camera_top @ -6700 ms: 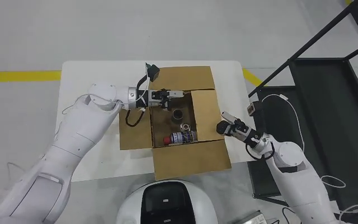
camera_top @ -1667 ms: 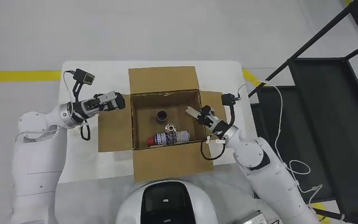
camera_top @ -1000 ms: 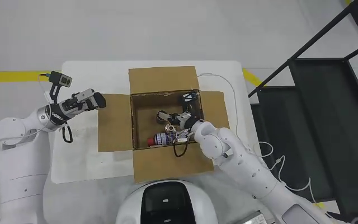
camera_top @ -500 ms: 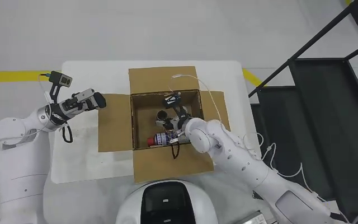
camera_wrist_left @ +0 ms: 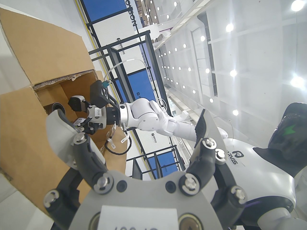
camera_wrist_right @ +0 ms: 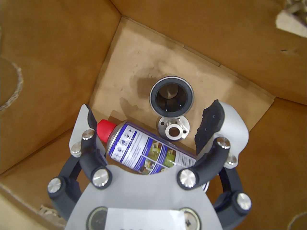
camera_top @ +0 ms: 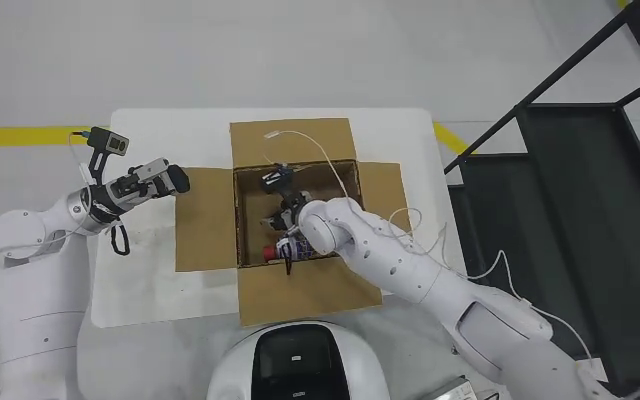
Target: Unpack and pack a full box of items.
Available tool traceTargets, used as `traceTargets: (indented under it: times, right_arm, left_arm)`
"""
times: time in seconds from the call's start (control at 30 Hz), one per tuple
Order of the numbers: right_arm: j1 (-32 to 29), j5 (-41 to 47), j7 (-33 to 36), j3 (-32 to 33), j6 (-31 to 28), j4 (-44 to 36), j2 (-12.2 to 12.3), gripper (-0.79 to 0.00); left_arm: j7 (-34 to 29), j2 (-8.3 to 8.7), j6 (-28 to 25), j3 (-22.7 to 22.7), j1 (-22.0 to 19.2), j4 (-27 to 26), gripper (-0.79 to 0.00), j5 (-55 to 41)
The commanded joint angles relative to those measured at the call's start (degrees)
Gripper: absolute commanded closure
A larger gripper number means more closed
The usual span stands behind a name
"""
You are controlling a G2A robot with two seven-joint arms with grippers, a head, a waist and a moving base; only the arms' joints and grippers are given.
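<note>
Inside the cardboard box (camera_top: 292, 140), whose four flaps are folded out flat on the table (camera_top: 150, 290), two items sit on the floor. Spray can (camera_wrist_right: 148, 149) lies on its side along the box wall nearest the robot, red cap toward the box's left wall. Steel fitting (camera_wrist_right: 171, 96) stands just beside it, toward the box centre. It has a black ring around its open top and a small flanged port on the side facing the can. Can't tell if the two touch. Dark stains on the box floor around the fitting.

Right arm is bent over the box's near right corner, wrist down inside the box. Right end effector (camera_wrist_right: 148, 123) hangs directly above the can with its fingers spread. One finger is by the red cap, the other farther along the can body. No contact visible, nothing clamped. White cable (camera_top: 300, 133) from that wrist loops over the box's far flap.

Left arm is outside the box. Left end effector (camera_wrist_left: 129, 130) is just off the outer edge of the box's left flap, above the table, pointing toward the box. Fingers are apart with nothing between them.
</note>
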Motion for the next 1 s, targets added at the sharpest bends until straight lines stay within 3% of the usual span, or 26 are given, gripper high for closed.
traceTargets:
  times: [0.0,0.03,0.07,0.1,0.17,0.23,0.27,0.53,0.73,0.97]
  right_arm:
    - [0.57,0.14,-0.96,-0.37,-0.15,1.87,-0.71,-0.785]
    - [0.84,0.08,-1.37,-0.56,-0.08,2.73,-1.06,-0.730]
    - [1.10,-0.07,-1.63,-0.77,0.05,3.55,-1.40,-0.613]
    - [1.34,-0.11,-1.75,-0.95,0.14,4.26,-1.73,-0.428]
    - [1.77,-0.35,-1.72,-1.25,0.48,5.46,-2.32,-0.289]
    - [2.09,-0.76,-1.33,-1.47,1.05,6.35,-2.81,-0.046]
    - [2.14,-0.97,-1.19,-1.55,1.22,6.57,-3.01,-0.003]
    - [1.82,-2.99,-0.16,-0.60,1.89,6.94,-3.65,0.000]
    - [-0.05,-6.05,0.88,1.19,2.11,3.14,-2.96,0.000]
    - [-4.04,-10.98,3.46,5.18,1.29,-4.61,-0.87,0.000]
  left_arm:
    - [0.00,0.00,0.00,0.00,0.00,0.00,-0.785,0.00]
    - [0.00,0.00,0.00,0.00,0.00,0.00,-0.785,0.00]
    - [0.00,0.00,0.00,0.00,0.00,0.00,-0.785,0.00]
    - [0.00,0.00,0.00,0.00,0.00,0.00,-0.785,0.00]
    - [0.00,0.00,0.00,0.00,0.00,0.00,-0.785,0.00]
    - [0.00,0.00,0.00,0.00,0.00,0.00,-0.785,0.00]
    - [0.00,0.00,0.00,0.00,0.00,0.00,-0.785,0.00]
    - [0.00,0.00,0.00,0.00,0.00,0.00,-0.785,0.00]
    - [3.63,1.19,2.58,-5.35,0.96,-0.19,-0.785,-1.30]
    - [2.83,3.07,5.91,-9.46,-0.93,5.44,-0.785,2.39]
